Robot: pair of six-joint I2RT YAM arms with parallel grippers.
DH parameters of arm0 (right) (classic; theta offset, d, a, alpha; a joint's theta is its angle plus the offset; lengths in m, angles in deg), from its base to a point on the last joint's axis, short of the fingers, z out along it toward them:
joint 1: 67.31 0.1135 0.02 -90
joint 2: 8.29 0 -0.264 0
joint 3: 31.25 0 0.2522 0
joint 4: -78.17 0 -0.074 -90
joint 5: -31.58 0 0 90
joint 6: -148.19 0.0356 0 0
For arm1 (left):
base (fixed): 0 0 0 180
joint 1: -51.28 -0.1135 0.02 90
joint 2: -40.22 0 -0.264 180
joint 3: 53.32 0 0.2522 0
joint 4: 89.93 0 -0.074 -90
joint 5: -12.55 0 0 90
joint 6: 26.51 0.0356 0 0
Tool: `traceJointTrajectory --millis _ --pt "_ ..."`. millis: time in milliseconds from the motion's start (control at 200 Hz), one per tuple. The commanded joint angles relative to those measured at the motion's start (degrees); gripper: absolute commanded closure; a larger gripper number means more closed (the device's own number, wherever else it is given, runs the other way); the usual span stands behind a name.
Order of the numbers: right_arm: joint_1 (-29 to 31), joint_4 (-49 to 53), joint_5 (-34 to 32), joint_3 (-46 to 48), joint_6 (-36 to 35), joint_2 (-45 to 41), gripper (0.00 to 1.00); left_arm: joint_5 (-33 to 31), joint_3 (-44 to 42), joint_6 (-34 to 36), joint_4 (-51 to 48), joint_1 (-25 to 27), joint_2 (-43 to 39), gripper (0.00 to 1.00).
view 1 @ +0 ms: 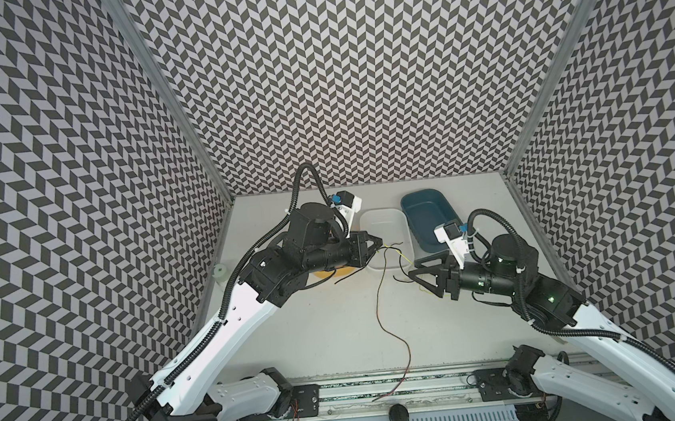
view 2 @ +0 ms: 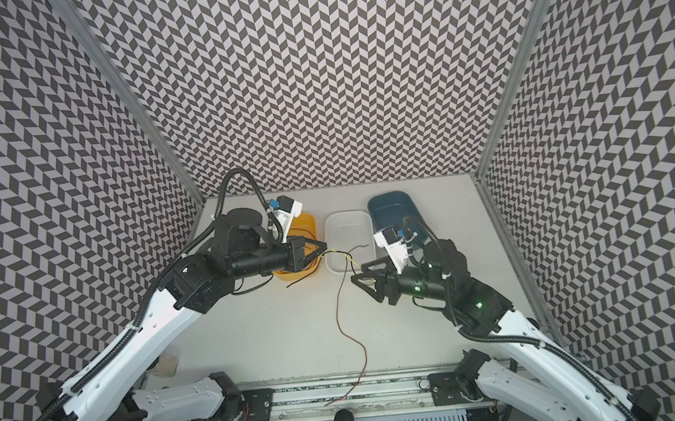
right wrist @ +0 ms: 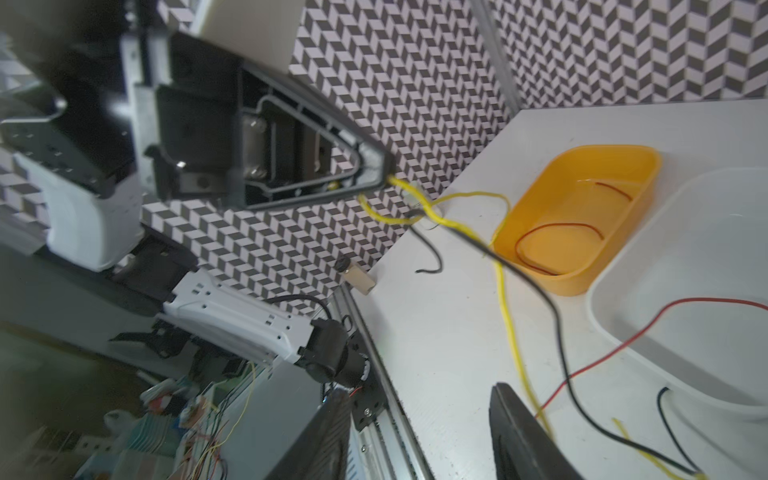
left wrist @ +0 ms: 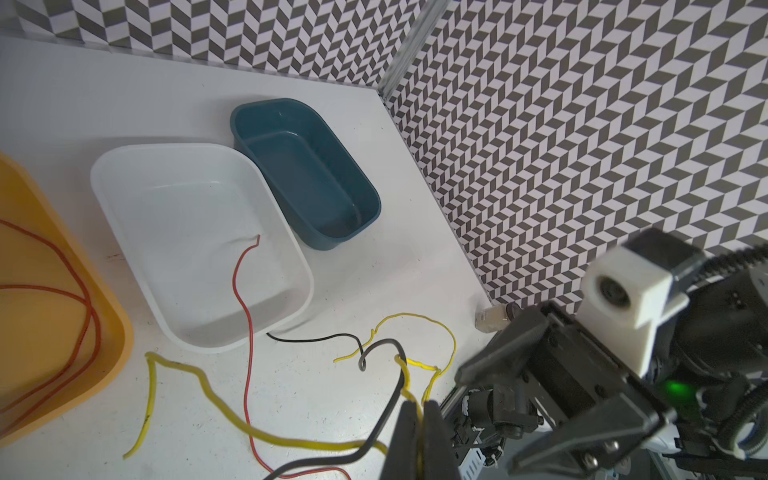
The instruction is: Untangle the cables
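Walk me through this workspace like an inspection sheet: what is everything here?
Surface: pale table.
Job's things: yellow cable and black cable tangled between the claws; long red cable runs from the white tray over the front rail; coiled red cable in the orange tray.
Clutter: empty blue tray; small pale object at the table's left edge.
Claws: left claw shut on yellow cable; right claw open, holding nothing.
Cables: black conduits along both arms.
Surroundings: chevron walls.

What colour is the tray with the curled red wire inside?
Orange; the tray shows best in right wrist view.
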Motion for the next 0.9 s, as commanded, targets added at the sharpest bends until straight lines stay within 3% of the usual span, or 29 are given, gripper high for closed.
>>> traceJointTrajectory --millis 0,250,401,631,896 --pt "5.1 -1.1 -6.5 0.7 -2.6 -2.6 0.46 -2.7 0.6 -4.5 2.2 -0.4 -0.4 1.00" --pt "11.1 -2.8 -19.6 4.5 -4.4 -3.4 0.44 -1.6 1.8 -7.6 2.1 -0.4 1.1 1.00" --pt "11.2 -1.1 -25.4 3.5 -7.6 1.4 0.44 -0.7 1.9 -9.6 2.6 -0.4 0.2 1.00" --pt "11.2 -8.4 -36.1 5.5 -9.5 2.9 0.44 1.4 0.8 -12.1 3.5 -0.2 -0.7 1.00" --pt "11.0 -10.1 -41.1 3.0 -14.1 8.8 0.47 3.1 0.3 -13.8 4.1 -0.2 -2.0 1.00"
